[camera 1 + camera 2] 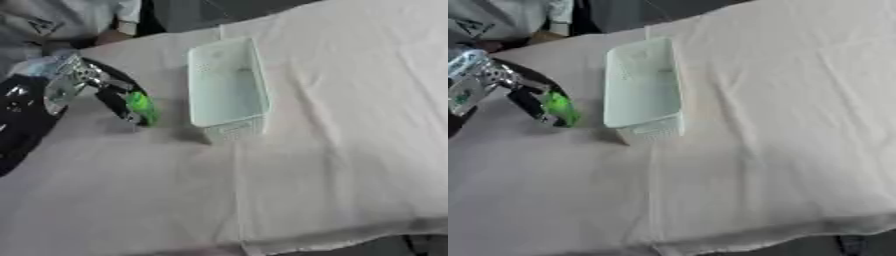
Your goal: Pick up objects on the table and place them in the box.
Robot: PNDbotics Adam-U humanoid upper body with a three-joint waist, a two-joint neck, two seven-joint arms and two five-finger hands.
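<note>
Green object [142, 107] sits pinched in the left hand [109, 95], fingers curled round it above the tabletop [332, 150]; the pale box [226, 87] lies just to its right, long axis running away from the robot, so the carry goes rightward

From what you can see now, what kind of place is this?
Probably a robot test or data-collection bench: a table under a plain white cloth, one pale box, and the left hand holding a green object.

Pale basket [226, 90] on cloth-covered table [350, 150]
</note>
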